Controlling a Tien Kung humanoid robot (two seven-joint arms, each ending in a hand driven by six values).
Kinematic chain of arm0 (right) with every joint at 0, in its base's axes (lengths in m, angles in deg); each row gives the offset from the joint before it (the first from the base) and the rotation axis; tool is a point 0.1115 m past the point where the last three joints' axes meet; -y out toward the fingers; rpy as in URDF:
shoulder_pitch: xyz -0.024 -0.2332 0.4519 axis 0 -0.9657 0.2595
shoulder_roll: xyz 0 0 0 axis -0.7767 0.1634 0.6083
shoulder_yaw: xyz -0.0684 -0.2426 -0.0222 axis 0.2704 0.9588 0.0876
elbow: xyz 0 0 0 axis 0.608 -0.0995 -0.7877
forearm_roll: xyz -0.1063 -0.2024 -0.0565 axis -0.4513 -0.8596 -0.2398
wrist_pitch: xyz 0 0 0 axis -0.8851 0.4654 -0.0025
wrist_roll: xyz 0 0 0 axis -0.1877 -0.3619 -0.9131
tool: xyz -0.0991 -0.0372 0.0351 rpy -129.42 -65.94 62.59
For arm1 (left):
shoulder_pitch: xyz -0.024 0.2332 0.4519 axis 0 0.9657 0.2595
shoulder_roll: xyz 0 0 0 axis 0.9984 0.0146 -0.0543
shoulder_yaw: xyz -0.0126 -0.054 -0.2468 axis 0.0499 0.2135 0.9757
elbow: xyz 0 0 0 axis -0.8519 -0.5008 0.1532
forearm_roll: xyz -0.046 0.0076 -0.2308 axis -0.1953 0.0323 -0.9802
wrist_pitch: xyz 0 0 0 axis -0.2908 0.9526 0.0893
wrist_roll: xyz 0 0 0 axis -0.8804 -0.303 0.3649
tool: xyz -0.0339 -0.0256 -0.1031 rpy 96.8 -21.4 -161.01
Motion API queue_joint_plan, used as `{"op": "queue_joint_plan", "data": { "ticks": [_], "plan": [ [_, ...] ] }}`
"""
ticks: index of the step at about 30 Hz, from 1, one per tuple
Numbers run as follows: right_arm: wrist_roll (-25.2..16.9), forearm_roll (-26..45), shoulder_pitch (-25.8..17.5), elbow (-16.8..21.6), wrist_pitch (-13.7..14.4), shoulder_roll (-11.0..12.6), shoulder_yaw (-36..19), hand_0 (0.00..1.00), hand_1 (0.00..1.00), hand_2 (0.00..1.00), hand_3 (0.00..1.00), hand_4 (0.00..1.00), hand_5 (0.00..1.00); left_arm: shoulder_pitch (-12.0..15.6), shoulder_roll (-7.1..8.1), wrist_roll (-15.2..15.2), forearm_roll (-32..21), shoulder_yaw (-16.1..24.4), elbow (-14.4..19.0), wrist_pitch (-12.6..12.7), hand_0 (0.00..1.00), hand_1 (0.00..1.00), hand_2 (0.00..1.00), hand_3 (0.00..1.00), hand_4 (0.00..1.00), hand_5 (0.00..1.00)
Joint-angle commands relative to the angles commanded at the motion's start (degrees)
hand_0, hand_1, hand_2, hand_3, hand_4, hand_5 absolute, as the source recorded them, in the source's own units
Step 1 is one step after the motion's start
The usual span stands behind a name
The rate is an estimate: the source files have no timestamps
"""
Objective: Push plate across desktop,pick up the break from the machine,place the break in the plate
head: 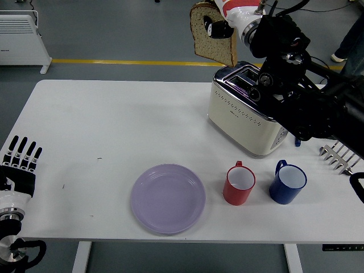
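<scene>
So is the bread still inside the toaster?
Out. The right hand holds the bread slice up above the toaster.
</scene>
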Motion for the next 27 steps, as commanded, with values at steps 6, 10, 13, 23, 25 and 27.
{"op": "queue_joint_plan", "data": {
  "ticks": [6,10,13,23,25,27],
  "plan": [
    [1.9,14.1,-2.6,8.5,0.0,4.2,9.4,0.190,0.290,0.355,0.432,0.399,0.200,-0.1,0.00,0.0,0.1,0.5,0.1,0.0,0.794,0.784,0.809,0.765,0.561,0.998],
    [0.9,23.7,-4.5,10.3,0.0,4.2,16.9,0.195,0.301,0.361,0.442,0.399,0.206,-0.3,0.00,0.1,0.1,0.7,0.0,0.0,0.794,0.784,0.809,0.765,0.560,0.998],
    [0.3,30.4,-5.8,9.7,0.2,3.5,21.1,0.215,0.315,0.378,0.452,0.400,0.212,-0.4,0.00,0.1,0.1,0.7,0.0,0.0,0.794,0.785,0.808,0.765,0.559,0.998],
    [-1.7,36.1,-9.6,6.8,1.2,0.0,29.0,0.221,0.317,0.380,0.453,0.397,0.211,-0.4,0.00,0.1,0.2,0.8,-0.2,0.1,0.794,0.784,0.808,0.764,0.559,0.998],
    [-2.4,36.3,-10.3,5.7,1.8,-1.0,29.1,0.241,0.327,0.388,0.456,0.399,0.217,-0.4,0.00,0.1,0.2,0.7,-0.3,0.1,0.794,0.784,0.808,0.764,0.558,0.998],
    [-2.8,36.3,-10.6,5.1,2.0,-1.4,29.0,0.241,0.327,0.388,0.456,0.399,0.217,-0.5,0.00,0.1,0.2,0.6,-0.3,0.0,0.794,0.784,0.808,0.764,0.558,0.998]
  ]
}}
